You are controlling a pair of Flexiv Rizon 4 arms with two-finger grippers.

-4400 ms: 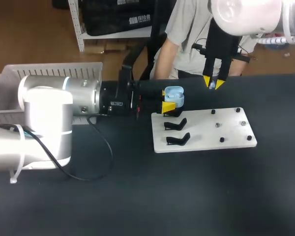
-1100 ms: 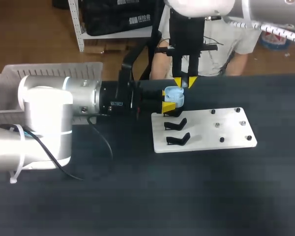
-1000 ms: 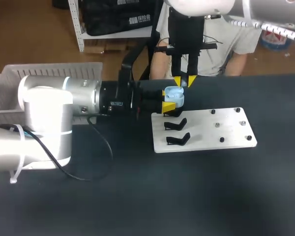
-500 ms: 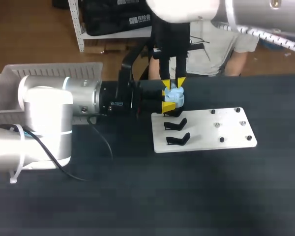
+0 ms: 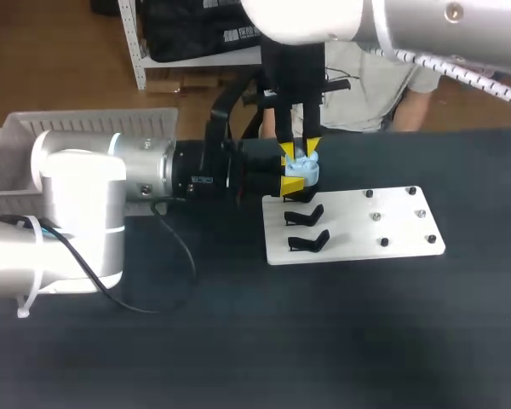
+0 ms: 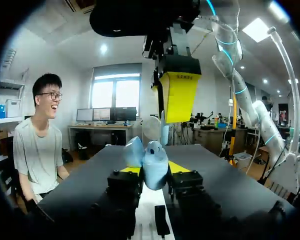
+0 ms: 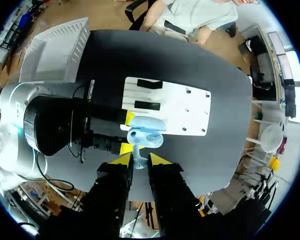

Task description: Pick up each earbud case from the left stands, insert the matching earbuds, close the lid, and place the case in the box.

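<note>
Well to the left of the white board (image 5: 358, 228) sat the slatted white box (image 5: 94, 123). The left arm (image 5: 111, 179) lay across the worktop (image 5: 238, 341) between box and board. The left claw (image 5: 293, 173) was clamped on the open light-blue earbud case (image 5: 305, 170) just over the board's far left corner. The right claw (image 5: 299, 149) hung straight above, closed on a pale earbud (image 7: 138, 159) whose end met the case's opening. Two black stands (image 5: 305, 215) stood on the board's left part just beside the case, and small pegs (image 5: 383, 242) dotted its right part.
</note>
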